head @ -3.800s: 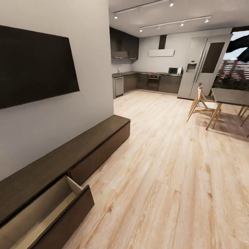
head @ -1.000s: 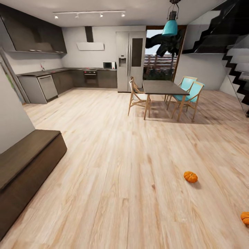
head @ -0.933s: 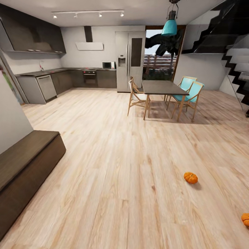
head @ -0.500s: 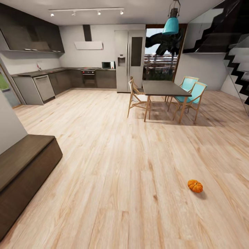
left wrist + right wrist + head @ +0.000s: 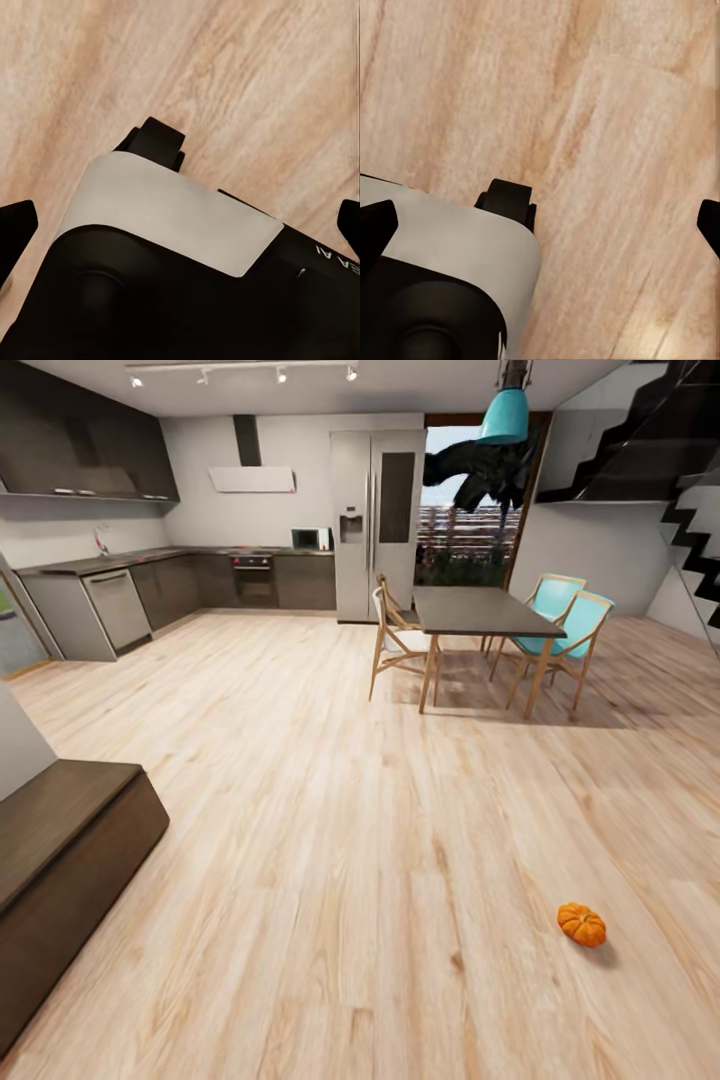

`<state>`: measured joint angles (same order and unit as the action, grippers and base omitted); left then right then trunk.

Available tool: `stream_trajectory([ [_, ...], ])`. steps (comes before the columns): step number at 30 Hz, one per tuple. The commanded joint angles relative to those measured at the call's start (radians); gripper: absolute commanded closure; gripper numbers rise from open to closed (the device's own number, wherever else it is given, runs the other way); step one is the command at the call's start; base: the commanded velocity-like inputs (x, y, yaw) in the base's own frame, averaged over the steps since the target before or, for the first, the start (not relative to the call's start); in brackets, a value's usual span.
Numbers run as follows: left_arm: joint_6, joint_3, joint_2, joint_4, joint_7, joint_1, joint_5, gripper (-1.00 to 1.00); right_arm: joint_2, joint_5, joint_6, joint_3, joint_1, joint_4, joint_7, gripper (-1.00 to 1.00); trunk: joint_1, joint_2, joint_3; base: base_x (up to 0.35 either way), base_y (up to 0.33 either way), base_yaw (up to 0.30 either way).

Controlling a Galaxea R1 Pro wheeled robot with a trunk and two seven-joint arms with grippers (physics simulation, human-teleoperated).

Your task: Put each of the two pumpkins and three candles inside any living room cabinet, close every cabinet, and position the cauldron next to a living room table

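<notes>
The wooden floor (image 5: 380,860) takes up most of the head view, running back to the kitchen and to a dining desk (image 5: 478,612) with chairs (image 5: 565,630) around it. That desk is dark-topped on wooden legs, so it is not the low glass one the cauldron should end up beside.

At the near left stands the end of the cabinet (image 5: 60,860), a long low dark-brown unit. The stretch in sight has its front flush and closed, and nothing rests on its top; what it holds inside cannot be seen.

One pumpkin (image 5: 582,924) lies alone on the floor at the lower right, well apart from the cabinet and from the dining desk. It is small, round and ribbed, with a short stem. It is probably light and rigid, and the rounded sides could let it roll or slip. Closing the fingers across its widest part from above, along the ribs and not on the stem, looks the safest hold.

In the wrist views, the left gripper (image 5: 180,225) and the right gripper (image 5: 540,225) each hang above bare floor and the robot's base, fingertips spread wide at the edges, holding nothing.
</notes>
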<state>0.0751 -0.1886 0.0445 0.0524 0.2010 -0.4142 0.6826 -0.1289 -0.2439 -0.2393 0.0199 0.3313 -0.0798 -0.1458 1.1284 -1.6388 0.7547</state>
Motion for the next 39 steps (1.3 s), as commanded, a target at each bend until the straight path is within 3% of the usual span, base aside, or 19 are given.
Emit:
stream_trajectory([
  [1,0.0,0.0,0.0,0.0,0.0,0.0,0.0,-1.0,0.0,0.0,0.0,0.0,0.0,0.0,0.0,-1.0,0.0,0.0,0.002,0.33,0.0,0.0],
  [12,0.001,0.001,-0.011,0.001,0.008,0.001,0.003,-1.0,0.002,-0.004,0.0,0.0,0.0,0.0,0.0,-1.0,0.0,0.0,0.019,0.329,0.0,0.0],
  [20,0.001,0.003,-0.055,0.001,0.015,0.022,0.005,-1.0,0.002,-0.008,-0.003,0.0,-0.004,0.0,-0.001,-1.0,0.0,0.0,0.027,0.329,0.001,0.0],
  [39,0.001,0.003,-0.055,0.001,0.015,0.023,0.005,-1.0,0.002,-0.007,-0.003,0.0,-0.005,0.0,-0.001,-1.0,0.0,0.0,0.039,0.329,0.071,0.0],
])
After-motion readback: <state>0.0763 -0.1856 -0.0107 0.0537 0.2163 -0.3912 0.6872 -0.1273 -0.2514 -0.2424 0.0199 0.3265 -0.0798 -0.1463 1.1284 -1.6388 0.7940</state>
